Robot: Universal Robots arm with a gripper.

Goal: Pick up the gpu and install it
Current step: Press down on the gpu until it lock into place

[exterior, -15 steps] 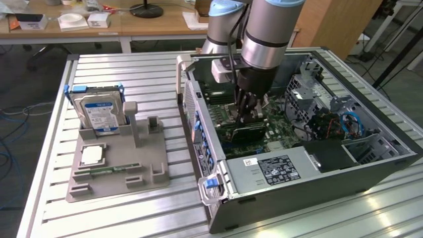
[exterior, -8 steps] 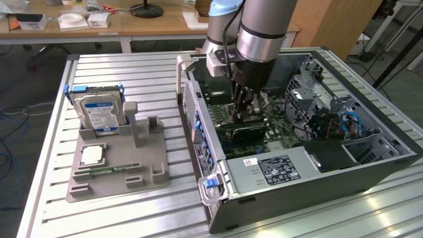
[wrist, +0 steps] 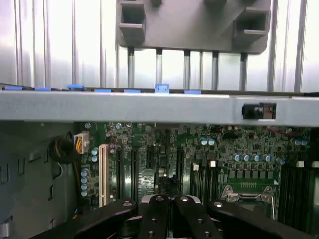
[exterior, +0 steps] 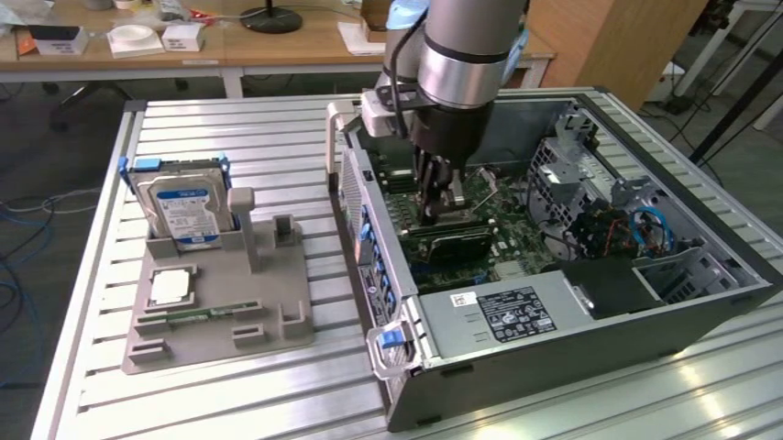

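Seating the gpu (exterior: 456, 240) looks like the step in hand: the dark card lies low on the motherboard (exterior: 514, 240) inside the open computer case (exterior: 588, 316), at about four to five o'clock from the gripper (exterior: 435, 213). In the wrist view the gripper (wrist: 169, 201) has its black fingers (wrist: 155, 214) pressed together, empty, tips just above the board's slots. Whether they touch the card cannot be told. Any further move, I judge, calls for a straight, even push without tilting. At nine o'clock from the case, the grey holder (exterior: 220, 302) keeps the hard drive (exterior: 183, 206) upright.
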